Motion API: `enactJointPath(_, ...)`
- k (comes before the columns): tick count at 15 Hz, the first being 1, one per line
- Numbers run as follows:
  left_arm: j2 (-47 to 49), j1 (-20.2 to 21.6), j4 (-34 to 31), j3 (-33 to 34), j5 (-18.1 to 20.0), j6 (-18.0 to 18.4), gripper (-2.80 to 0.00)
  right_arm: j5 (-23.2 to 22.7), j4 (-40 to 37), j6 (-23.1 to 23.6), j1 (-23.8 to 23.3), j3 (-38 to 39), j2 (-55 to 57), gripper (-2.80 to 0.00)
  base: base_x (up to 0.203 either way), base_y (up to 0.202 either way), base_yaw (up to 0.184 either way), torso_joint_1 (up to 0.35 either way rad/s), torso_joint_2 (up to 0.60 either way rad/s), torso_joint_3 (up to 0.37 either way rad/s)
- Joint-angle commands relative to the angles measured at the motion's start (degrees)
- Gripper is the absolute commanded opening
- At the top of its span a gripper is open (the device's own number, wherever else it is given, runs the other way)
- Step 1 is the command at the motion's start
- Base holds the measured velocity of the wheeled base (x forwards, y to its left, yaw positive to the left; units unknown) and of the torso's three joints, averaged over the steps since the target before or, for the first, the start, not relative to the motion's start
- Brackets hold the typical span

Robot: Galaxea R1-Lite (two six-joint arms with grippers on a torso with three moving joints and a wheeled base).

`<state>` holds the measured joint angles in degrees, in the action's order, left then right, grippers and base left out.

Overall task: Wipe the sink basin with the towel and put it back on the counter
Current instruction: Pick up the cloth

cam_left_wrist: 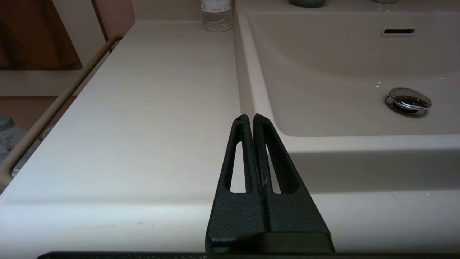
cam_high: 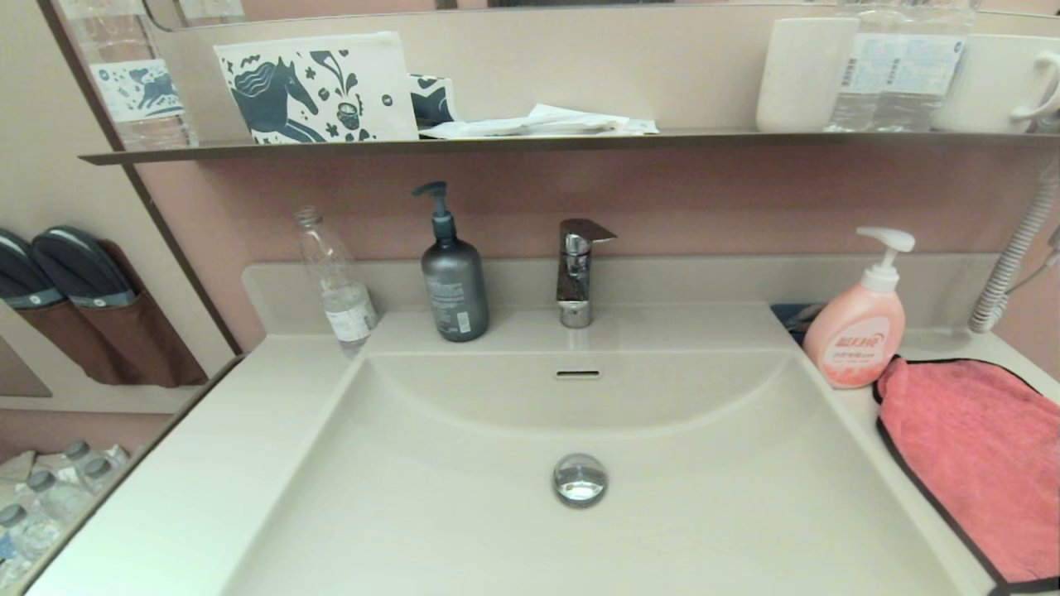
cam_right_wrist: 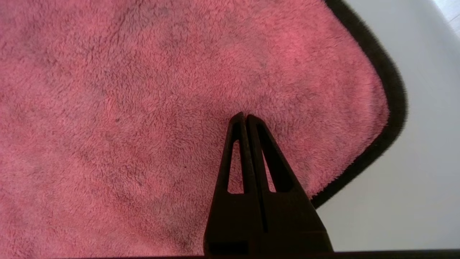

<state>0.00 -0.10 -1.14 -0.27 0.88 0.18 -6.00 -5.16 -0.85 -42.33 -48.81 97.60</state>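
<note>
On the counter (cam_high: 207, 472), the towel (cam_right_wrist: 161, 118) lies under the right pincer (cam_right_wrist: 245, 117) (tips together).

Soft, even indoor light fills the head view, leaving only faint shadows inside the sink basin (cam_high: 464, 497), while the drain plug (cam_high: 580, 479) and the faucet (cam_high: 576, 269) behind it carry bright mirror-like glints. Straight lines bow toward the borders of that view: the wall shelf (cam_high: 530, 145) above the faucet curves and the table (cam_high: 190, 497) left of the basin splays outward. In the wrist views the left end effector (cam_left_wrist: 250, 117) and the right end effector (cam_right_wrist: 244, 116) show as dark, underlit silhouettes, the towel (cam_right_wrist: 143, 118) pile around the right one is crisp, and the table (cam_left_wrist: 151, 118) beside the left one looks warm and evenly lit with a soft shadow under the basin's near rim.
</note>
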Motion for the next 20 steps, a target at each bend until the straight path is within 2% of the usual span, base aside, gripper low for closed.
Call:
enactJointPath(1,0.09,0.01,-0.01,0.0,0.0,-0.01,-2.8,-0.33,-0.02,-0.12,0.49,0.21,0.64,-2.8,0.0,0.0,0.0,0.0,0.0,0.0)
enactJointPath(4,0.09,0.01,-0.01,0.0,0.0,-0.01,-2.8,-0.33,0.06,-0.63,2.02,0.13,1.37,-2.8,0.0,0.0,0.0,0.0,0.0,0.0)
enactJointPath(13,0.09,0.01,-0.01,0.0,0.0,-0.01,-2.8,0.43,2.51,-9.63,13.44,0.03,0.34,-2.8,0.0,0.0,0.0,0.0,0.0,0.0)
enactJointPath(18,0.09,0.01,-0.01,0.0,0.0,-0.01,-2.8,3.75,4.69,-15.18,20.76,-0.84,-1.43,-2.8,0.0,0.0,0.0,0.0,0.0,0.0)
enactJointPath(20,0.09,0.01,-0.01,0.0,0.0,-0.01,-2.8,4.74,6.01,-15.94,22.55,-1.02,-1.39,-2.8,0.0,0.0,0.0,0.0,0.0,0.0)
